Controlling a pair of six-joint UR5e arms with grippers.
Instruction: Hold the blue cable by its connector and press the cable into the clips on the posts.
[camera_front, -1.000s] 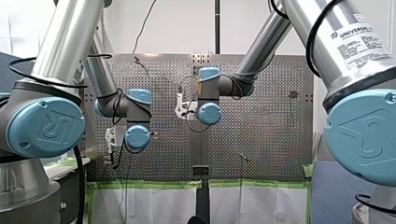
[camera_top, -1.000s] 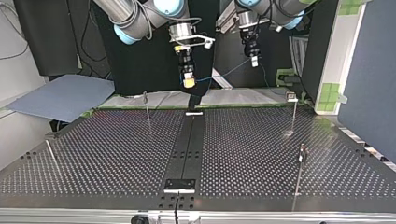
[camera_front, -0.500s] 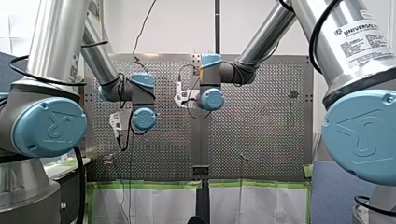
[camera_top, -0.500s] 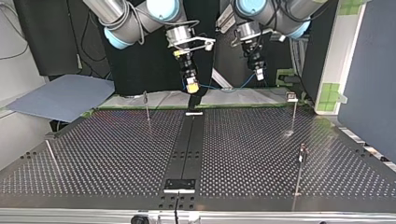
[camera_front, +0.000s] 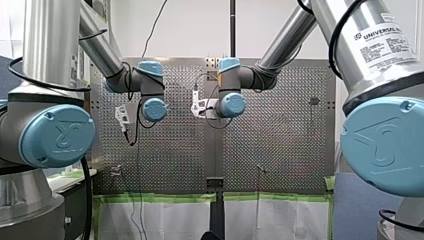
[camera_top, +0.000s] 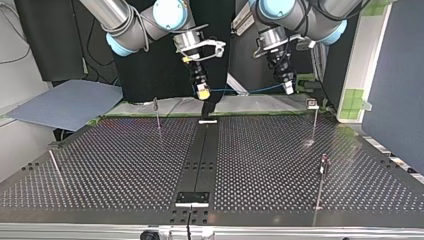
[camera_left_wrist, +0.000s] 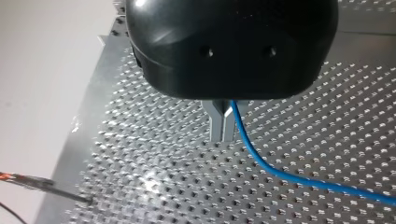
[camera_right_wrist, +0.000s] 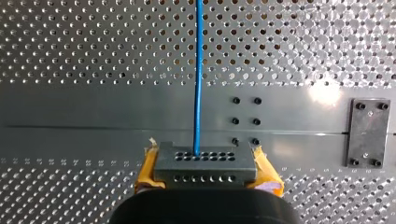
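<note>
The perforated table (camera_top: 125, 165) is spread across the lower part of the top view, with a dark strip (camera_top: 200, 155) set down its middle. My right arm (camera_top: 135, 25) is seen at that view's upper left and my left arm (camera_top: 310, 15) at its upper right. The right gripper (camera_top: 202, 91) is held above the table's far edge near the centre; in the right wrist view its yellow pads (camera_right_wrist: 147, 170) are clamped on the grey connector (camera_right_wrist: 205, 163). The left gripper (camera_top: 288, 88) is hung at the upper right, its metal fingers (camera_left_wrist: 217, 123) pinched together on the blue cable (camera_top: 245, 90). The cable is stretched nearly level between the two grippers, clear of the table. Thin posts (camera_top: 314, 120) are stood on the table, all apart from the cable.
</note>
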